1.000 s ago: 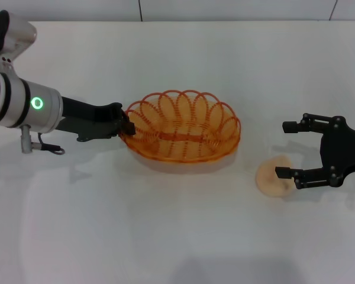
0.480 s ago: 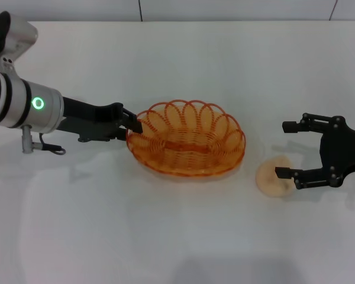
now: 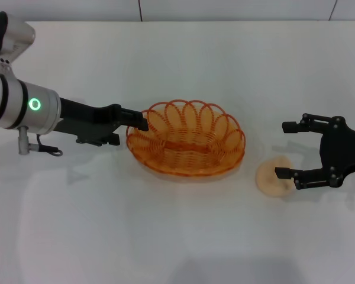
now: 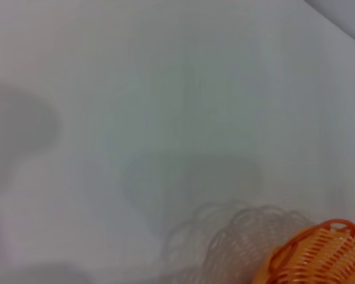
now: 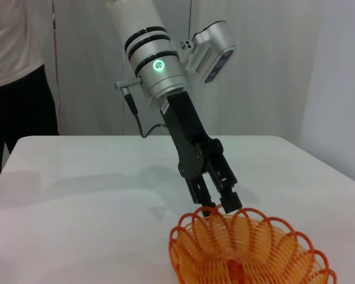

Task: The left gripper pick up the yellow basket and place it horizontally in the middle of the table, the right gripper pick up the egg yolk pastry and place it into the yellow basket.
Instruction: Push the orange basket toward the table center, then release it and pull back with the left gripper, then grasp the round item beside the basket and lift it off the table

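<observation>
A: Nearest item on the desk (image 3: 165, 236)?
B: Egg yolk pastry (image 3: 272, 177), right side, flat on the surface. Right pincer (image 3: 287, 149) spread wide just beside it, lower finger (image 3: 284, 173) over the pastry's edge, nothing gripped.
A: Basket?
B: Yellow basket (image 3: 186, 139) mid-desk, level, nothing in it. Pastry close by to its right.
A: Left pincer (image 3: 143, 121)?
B: At the basket's left rim, fingers parted slightly, above the rim loops.
</observation>
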`<state>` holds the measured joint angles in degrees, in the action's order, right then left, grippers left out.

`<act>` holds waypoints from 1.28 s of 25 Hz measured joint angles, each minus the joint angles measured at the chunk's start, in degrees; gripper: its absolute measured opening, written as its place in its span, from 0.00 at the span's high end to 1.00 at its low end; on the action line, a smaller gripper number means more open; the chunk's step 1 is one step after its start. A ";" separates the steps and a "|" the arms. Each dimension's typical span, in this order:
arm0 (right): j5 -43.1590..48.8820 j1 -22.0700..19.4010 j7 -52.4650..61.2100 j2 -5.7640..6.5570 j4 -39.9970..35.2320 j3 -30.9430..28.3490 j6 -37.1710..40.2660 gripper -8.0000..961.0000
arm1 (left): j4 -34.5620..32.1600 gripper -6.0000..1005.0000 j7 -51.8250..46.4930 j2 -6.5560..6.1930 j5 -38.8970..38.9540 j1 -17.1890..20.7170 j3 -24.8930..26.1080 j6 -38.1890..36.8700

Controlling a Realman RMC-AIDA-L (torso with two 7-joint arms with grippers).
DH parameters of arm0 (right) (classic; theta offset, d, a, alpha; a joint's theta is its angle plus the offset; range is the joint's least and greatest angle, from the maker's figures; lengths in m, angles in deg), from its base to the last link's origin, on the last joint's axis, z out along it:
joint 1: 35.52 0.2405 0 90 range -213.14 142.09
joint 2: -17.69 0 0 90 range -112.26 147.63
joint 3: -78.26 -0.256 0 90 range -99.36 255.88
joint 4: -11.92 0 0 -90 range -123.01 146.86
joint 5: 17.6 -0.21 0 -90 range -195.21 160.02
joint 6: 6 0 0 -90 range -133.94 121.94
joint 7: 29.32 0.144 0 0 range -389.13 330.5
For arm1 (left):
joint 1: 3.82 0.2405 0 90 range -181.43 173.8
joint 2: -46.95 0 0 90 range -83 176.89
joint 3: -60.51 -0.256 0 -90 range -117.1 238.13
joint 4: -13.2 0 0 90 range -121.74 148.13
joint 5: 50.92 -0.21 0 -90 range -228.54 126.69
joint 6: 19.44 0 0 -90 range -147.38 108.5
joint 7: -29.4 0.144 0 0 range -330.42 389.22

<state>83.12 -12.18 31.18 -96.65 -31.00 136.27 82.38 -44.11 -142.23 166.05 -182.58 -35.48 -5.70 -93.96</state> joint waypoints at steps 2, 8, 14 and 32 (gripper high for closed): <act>0.00 -0.01 0.04 0.00 0.03 0.00 0.03 0.09 | -0.02 0.29 0.29 -0.02 0.00 0.00 0.03 -0.08; -0.35 -0.43 0.38 0.00 0.11 -0.03 0.04 0.09 | -0.74 0.20 13.64 -0.20 2.32 0.69 5.93 -2.04; -0.50 -1.25 0.65 -0.09 0.18 -1.31 0.04 0.09 | 2.44 0.20 39.33 -0.44 8.53 2.01 16.29 -5.70; -0.54 -2.96 1.26 -0.09 0.27 -2.38 0.83 0.09 | 5.84 0.20 87.87 -1.89 12.62 6.64 19.87 -28.23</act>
<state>82.58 -15.14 32.44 -96.74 -30.73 133.89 83.22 -38.28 -54.36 164.16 -169.97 -28.83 14.17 -122.19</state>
